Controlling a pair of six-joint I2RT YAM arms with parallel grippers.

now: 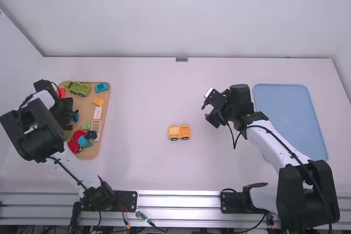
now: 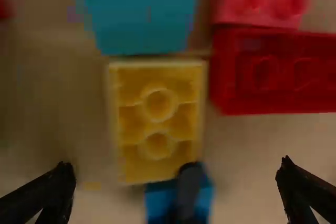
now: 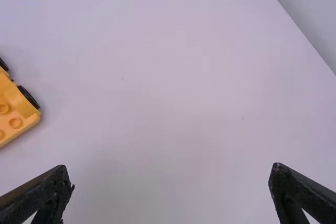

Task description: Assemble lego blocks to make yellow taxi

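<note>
- My left gripper [image 2: 176, 166] hangs over the parts board, between 9 and 10 o'clock from the wheeled base; its fingers stand wide, with nothing between them.
- My right gripper [image 3: 172, 171] is wide and empty too, above the table at about 2 o'clock from that base.
- The white table [image 1: 142, 173] runs beneath everything, my work lying around its middle.
- The blue tray [image 1: 290, 119] lies flat near 3 o'clock from the base, well apart from it.
- The tan parts board [image 1: 83, 105] sits at about 9 o'clock, crowded with mixed pieces.
- The orange wheeled base [image 1: 179, 132] is near the table's middle, upright on its wheels. Its 9 o'clock half looks paler, perhaps a piece seated there; the end toward 3 o'clock shows bare studs [image 3: 14, 123] in my right wrist view.
- The yellow block [image 2: 157, 119] lies on the board with its hollow underside up, just beside a red block [image 2: 278, 72] and a light-blue block [image 2: 144, 22].
- I judge the step in hand to be fetching the next taxi piece, likely this yellow one. The next move calls for centring over it, lowering without nudging its close neighbours, and closing on its sides. It probably needs turning over before it can press onto the studs.
</note>
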